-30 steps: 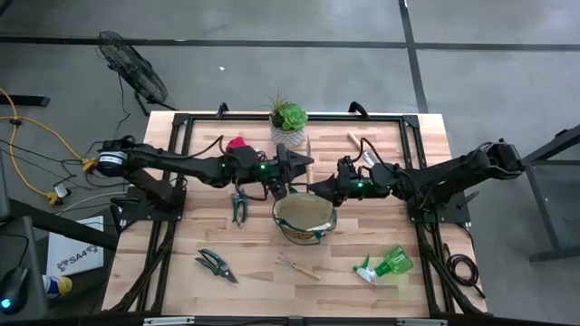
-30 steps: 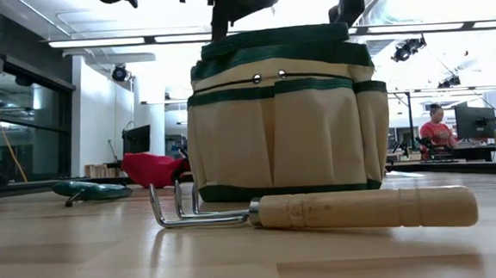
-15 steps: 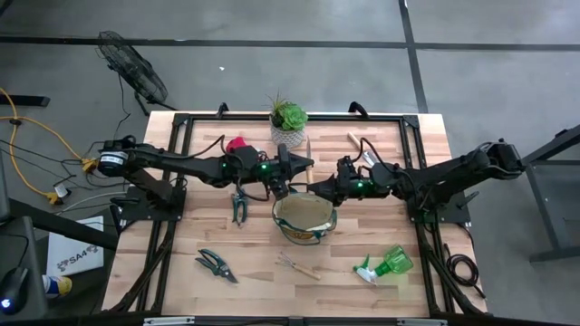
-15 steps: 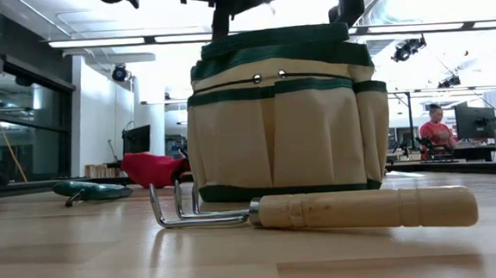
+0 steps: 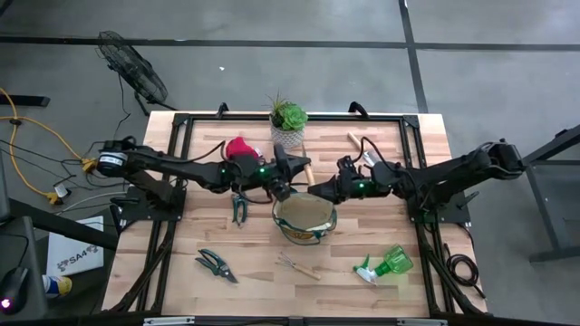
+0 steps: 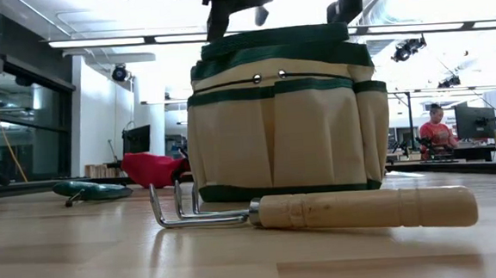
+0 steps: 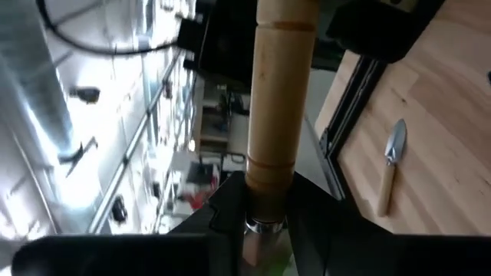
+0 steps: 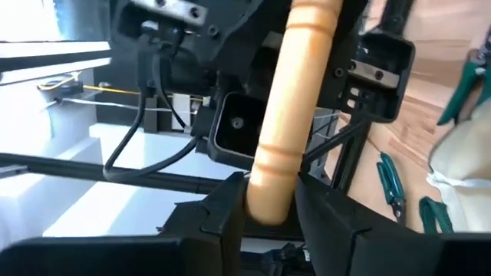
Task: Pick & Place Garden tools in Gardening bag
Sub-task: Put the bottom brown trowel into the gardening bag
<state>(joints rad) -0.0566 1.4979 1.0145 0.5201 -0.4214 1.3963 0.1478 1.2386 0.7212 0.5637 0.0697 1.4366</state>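
Above the far rim of the gardening bag (image 5: pixel 304 218), both sets of fingers clamp one trowel handle (image 7: pixel 278 100): left gripper (image 5: pixel 288 181), right gripper (image 5: pixel 319 189), mid-handover.

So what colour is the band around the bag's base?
Dark green, under a tan body; the gardening bag shows it best in the low view.

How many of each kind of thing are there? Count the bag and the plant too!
trowels: 2
pruning shears: 2
hand rake: 1
red glove: 1
green spray bottle: 1
gardening bag: 1
potted plant: 1
Total: 9
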